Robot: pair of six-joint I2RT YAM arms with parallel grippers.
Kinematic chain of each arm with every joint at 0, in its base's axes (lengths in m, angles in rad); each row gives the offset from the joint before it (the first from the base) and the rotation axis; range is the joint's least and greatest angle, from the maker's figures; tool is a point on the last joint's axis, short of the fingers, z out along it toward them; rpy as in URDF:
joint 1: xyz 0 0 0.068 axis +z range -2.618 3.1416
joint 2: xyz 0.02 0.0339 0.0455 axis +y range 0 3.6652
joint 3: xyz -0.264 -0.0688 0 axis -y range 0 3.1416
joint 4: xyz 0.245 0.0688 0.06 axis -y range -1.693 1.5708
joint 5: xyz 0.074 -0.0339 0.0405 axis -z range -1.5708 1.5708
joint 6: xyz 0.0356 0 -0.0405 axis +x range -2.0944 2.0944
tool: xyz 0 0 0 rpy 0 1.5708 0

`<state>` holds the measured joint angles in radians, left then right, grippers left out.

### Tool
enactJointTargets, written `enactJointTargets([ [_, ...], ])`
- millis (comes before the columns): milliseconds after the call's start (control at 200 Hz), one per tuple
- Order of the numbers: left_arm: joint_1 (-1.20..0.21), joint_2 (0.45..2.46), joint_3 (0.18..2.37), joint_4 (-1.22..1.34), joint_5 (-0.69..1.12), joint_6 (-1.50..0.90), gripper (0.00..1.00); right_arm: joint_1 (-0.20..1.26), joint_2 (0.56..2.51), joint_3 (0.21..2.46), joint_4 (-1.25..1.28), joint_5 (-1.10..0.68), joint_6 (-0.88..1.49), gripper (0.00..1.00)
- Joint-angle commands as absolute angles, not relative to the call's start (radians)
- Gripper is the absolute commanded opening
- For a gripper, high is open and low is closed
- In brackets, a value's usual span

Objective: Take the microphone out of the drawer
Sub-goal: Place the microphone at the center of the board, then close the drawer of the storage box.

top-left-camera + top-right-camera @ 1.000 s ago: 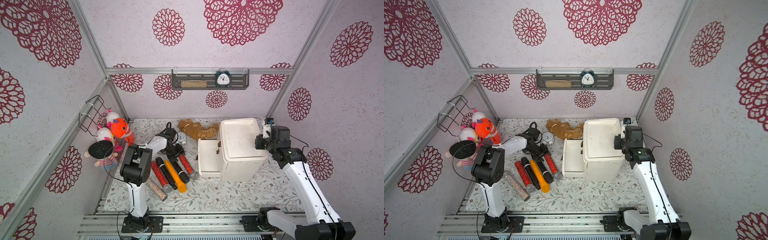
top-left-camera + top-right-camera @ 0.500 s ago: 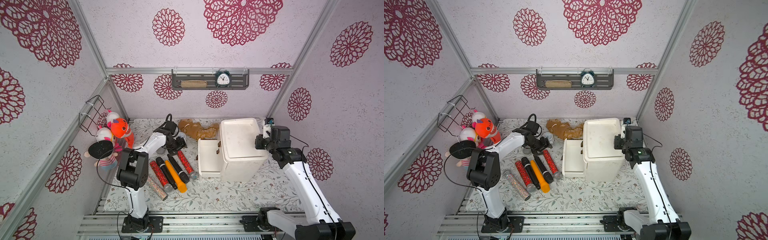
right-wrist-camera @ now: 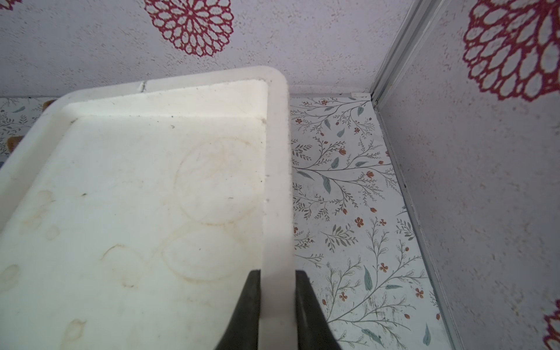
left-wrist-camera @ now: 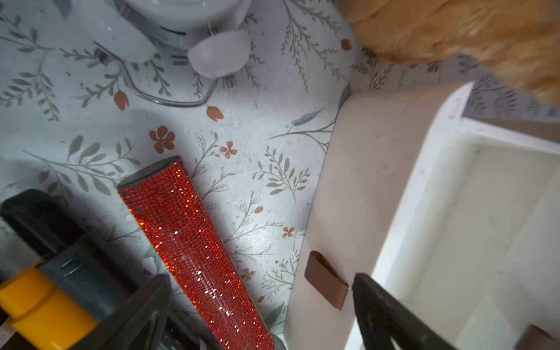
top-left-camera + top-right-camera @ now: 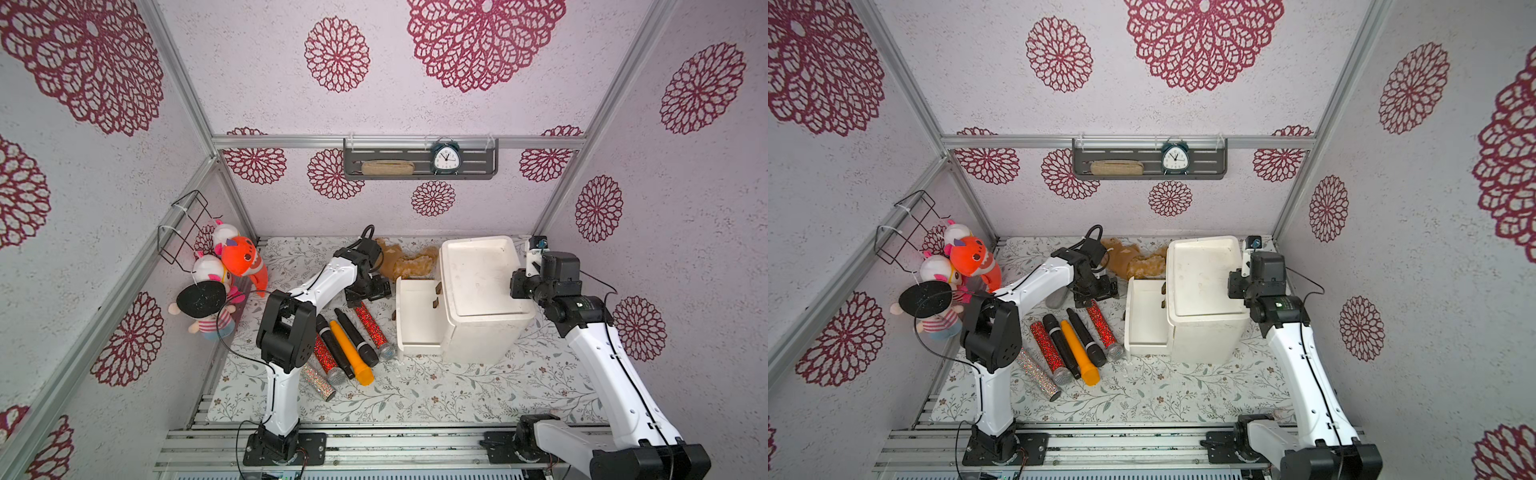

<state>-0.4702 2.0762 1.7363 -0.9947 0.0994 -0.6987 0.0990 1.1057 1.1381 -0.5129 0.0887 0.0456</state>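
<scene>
White plastic makes up the cabinet (image 5: pixel 482 291), which I find at about 3 o'clock on the table (image 5: pixel 415 395), taking 12 o'clock as the back wall in both top views. Its drawer (image 5: pixel 415 316) stands pulled out toward 9 o'clock, and the left wrist view shows a brown tab (image 4: pixel 325 280) on its front face. The red sequined microphone (image 5: pixel 372 326) lies flat on the table outside the drawer, just beside the drawer front on the 9 o'clock side. Its handle end points toward 12 o'clock and its silver head toward 6 o'clock. Further toward 9 o'clock I count a row lying roughly parallel to it: a black microphone (image 5: pixel 355 336), an orange microphone (image 5: pixel 351 353), a second black microphone (image 5: pixel 332 347), a second red microphone (image 5: pixel 323 359) and a silver glitter microphone (image 5: pixel 318 380). The left tool (image 5: pixel 368 293) hovers over the handle end of the red sequined microphone. In the left wrist view its dark fingers (image 4: pixel 381 306) stand spread wide, one by the drawer's front edge and one above the black and orange microphones, gripping nothing. The right tool (image 3: pixel 277 272) sits at the cabinet's 3 o'clock side, clenched on the raised rim (image 3: pixel 277 181) of the cabinet's top with one finger on each side of it. A brown plush toy (image 5: pixel 409 264) lies at 12 o'clock of the drawer; I cannot tell whether the two touch.
</scene>
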Motion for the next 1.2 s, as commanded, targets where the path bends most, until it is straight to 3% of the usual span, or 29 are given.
enactJointTargets([
  [0, -0.491, 2.106, 1.788, -1.089, -0.012, -0.648, 0.97, 0.102, 1.093, 1.125, -0.440, 0.061, 0.044, 0.00],
  [385, -0.560, 2.214, 1.930, -1.149, -0.041, -0.607, 0.97, 0.102, 1.094, 1.128, -0.439, 0.059, 0.041, 0.00],
  [1196, -0.684, 2.344, 2.128, -1.026, 0.237, -0.717, 0.97, 0.104, 1.091, 1.112, -0.431, 0.016, 0.081, 0.00],
])
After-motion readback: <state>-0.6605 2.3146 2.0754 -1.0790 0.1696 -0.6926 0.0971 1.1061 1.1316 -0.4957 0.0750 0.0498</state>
